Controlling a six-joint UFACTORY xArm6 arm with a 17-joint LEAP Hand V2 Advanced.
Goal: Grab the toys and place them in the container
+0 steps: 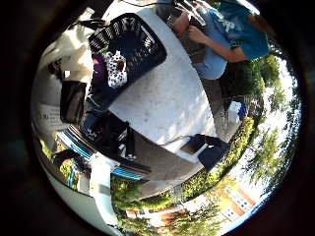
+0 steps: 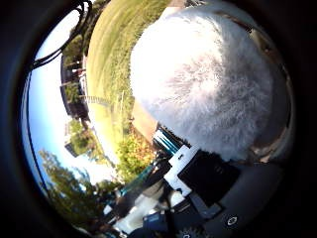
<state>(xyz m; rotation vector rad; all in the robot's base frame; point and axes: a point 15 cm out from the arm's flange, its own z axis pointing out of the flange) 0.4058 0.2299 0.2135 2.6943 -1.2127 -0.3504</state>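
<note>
A white fluffy toy point(image 2: 203, 84) is filling much of the thumb-side palm view, sitting right up against the palm of the robot hand point(image 2: 198, 183). White and black parts of the robot hand are showing just beside the fur, but whether the fingers are curling round the toy or standing straight cannot be told, since the fur is covering where they would be meeting it. How much of the toy is resting on anything is also hidden.

In the little-finger-side view a dark latticed container point(image 1: 130, 42) is lying on a pale grey surface point(image 1: 167, 103), near its edge. A black-and-white spotted toy point(image 1: 116, 69) is sitting inside the container, with something purple point(image 1: 100, 69) just beside it that is too small to make out. A white finger part is reaching in at the edge of this view.

A dark object point(image 1: 209, 147) is lying at the far corner of the surface; its kind is unclear. No writing is legible anywhere. Grass and trees are surrounding the scene.
</note>
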